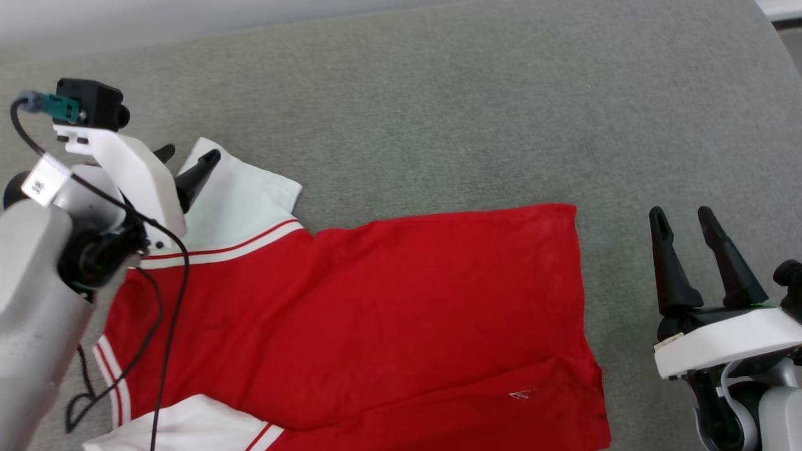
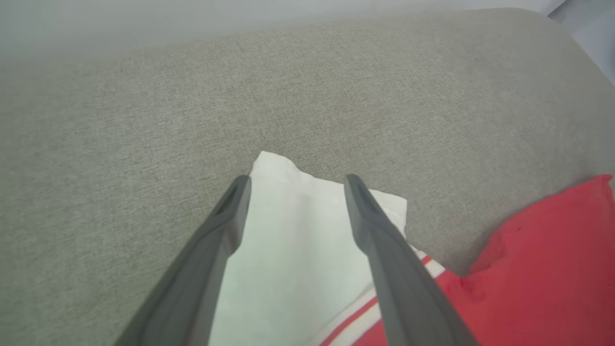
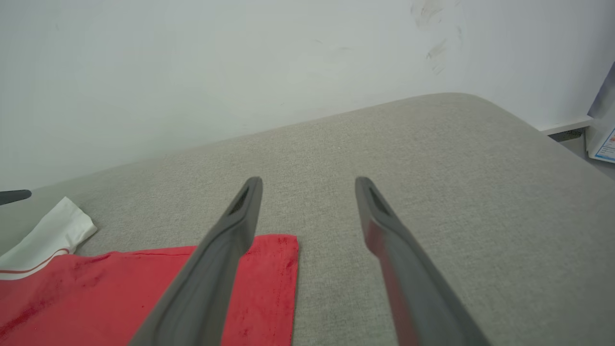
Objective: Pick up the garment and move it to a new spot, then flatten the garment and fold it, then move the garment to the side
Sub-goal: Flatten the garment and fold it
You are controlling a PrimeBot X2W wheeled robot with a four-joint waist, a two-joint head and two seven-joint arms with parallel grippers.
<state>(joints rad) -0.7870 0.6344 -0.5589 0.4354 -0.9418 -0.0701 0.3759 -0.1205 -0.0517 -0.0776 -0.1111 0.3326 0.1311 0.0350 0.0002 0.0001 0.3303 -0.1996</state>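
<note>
Head view has the garment (image 1: 376,313) spread across the lower middle of the frame on a grey cushion (image 1: 438,94), red side up with a small white mark showing, collar end toward the left edge and hem (image 1: 579,282) toward the right. One white sleeve (image 1: 244,194) sticks out at the upper left, and a second sleeve (image 1: 188,426) lies at the bottom left. The left gripper (image 1: 190,155) hangs over the upper sleeve with its jaws wide apart and nothing between them. In the left wrist view the two fingers straddle the white cloth near its outer corner, though I cannot tell whether the tips touch it. The right gripper (image 1: 681,216) sits at the lower right of the head view, off the cloth and beside the hem, jaws equally wide and empty. The right wrist view puts the hem's far corner just under its left finger. The body already lies fairly flat, with a shallow crease near the lower hem, so the work seems to be at the end of flattening or the start of folding. The next move probably calls for the left gripper to drop onto the sleeve and close on its edge, taking one layer cleanly, then carry it inward over the red. Meanwhile the right gripper would need to shift left to pin or take the hem corner so the cloth does not drag.
</note>
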